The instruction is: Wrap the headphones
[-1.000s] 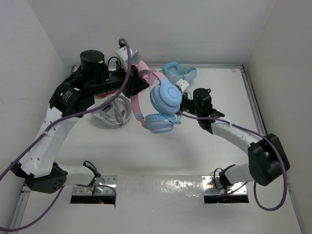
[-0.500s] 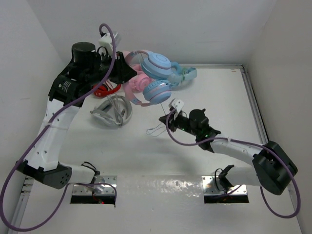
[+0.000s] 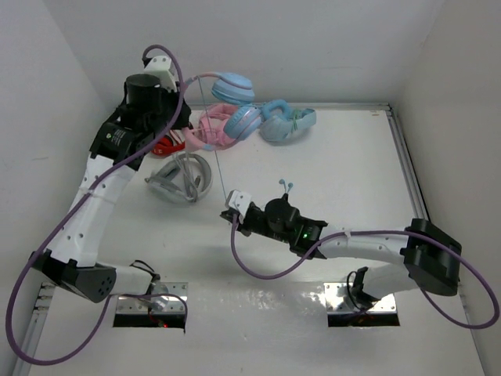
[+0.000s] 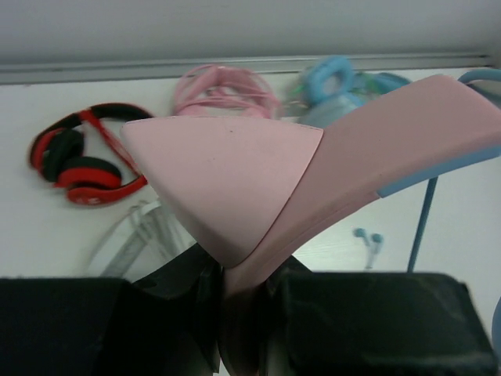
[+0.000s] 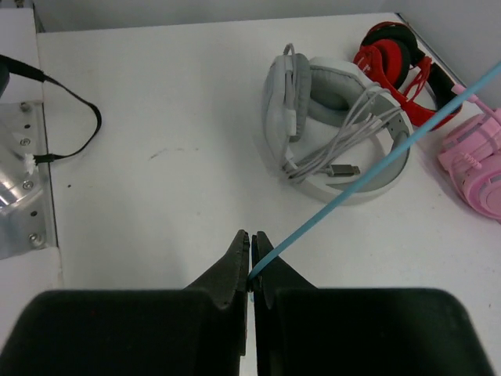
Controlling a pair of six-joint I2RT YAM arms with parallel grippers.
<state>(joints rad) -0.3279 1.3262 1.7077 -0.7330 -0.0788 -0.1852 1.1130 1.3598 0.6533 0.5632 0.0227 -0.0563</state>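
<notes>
Hanging above the far left part of the table (image 3: 344, 172), the headphones (image 3: 234, 88) are lifted clear of it by their pink headband (image 4: 376, 149). One light blue earcup (image 3: 233, 87) sits higher, and the other (image 3: 243, 123) hangs lower, in front of the pairs lying behind. The left gripper (image 4: 239, 270) has its fingers clamped on the headband just below a pointed pink ear (image 4: 227, 176), which fills the middle of the left wrist view.

From the headphones the thin teal cable (image 5: 368, 177) runs in a straight, taut line down and toward the near side. It ends in the right gripper (image 5: 250, 254), which is well above the table near its middle. Its fingers are pressed together on the cable, with only the cable's thickness between them.

On the table behind the raised pair lie an all-pink pair (image 3: 210, 131) and, to its right, a light blue pair (image 3: 286, 117) against the far edge. A red and black pair (image 4: 82, 160) lies at the far left. Nearer than that is a white pair (image 5: 329, 125) with a pale cord bundled in its band. Small teal earbuds (image 3: 287, 186) lie just beyond the right arm.
</notes>
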